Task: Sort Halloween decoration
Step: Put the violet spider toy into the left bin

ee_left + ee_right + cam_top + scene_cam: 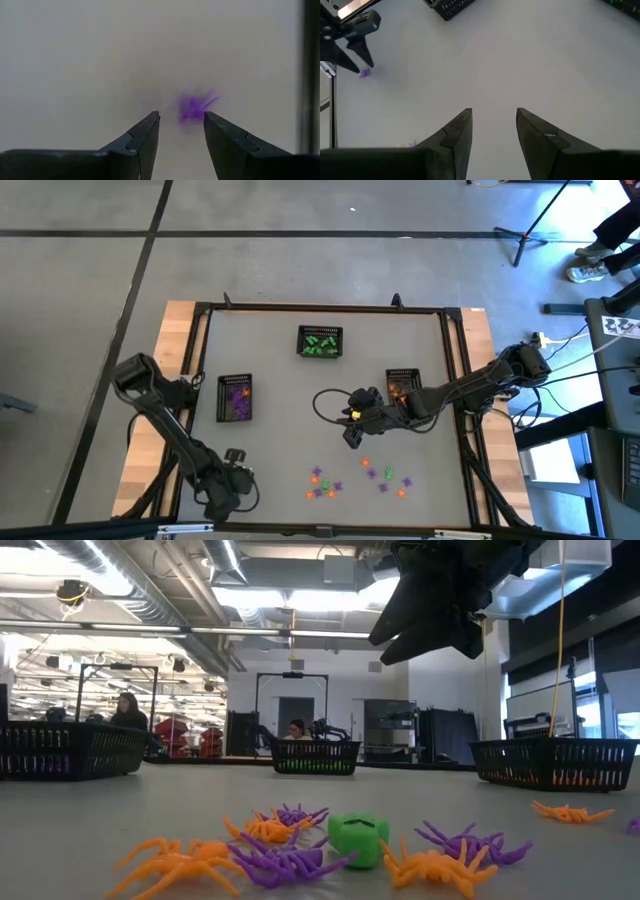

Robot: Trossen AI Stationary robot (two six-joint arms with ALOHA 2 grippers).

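Purple spider trinket lies on the table just ahead of the left gripper, whose fingers stand apart, holding nothing. Pick-up step: lower, straddle, close. Right gripper hovers mid-table, fingers apart, unladen.

The high camera looked straight down on the whole tabletop from well above. The low camera sat at tabletop height by the near edge, facing level across to the room beyond, close to the scattered trinkets. The left wrist camera looked past its end effector at bare tabletop from close, with one purple trinket between the fingers. The right wrist camera looked down from higher past its end effector, and shared that purple trinket with the left wrist view.
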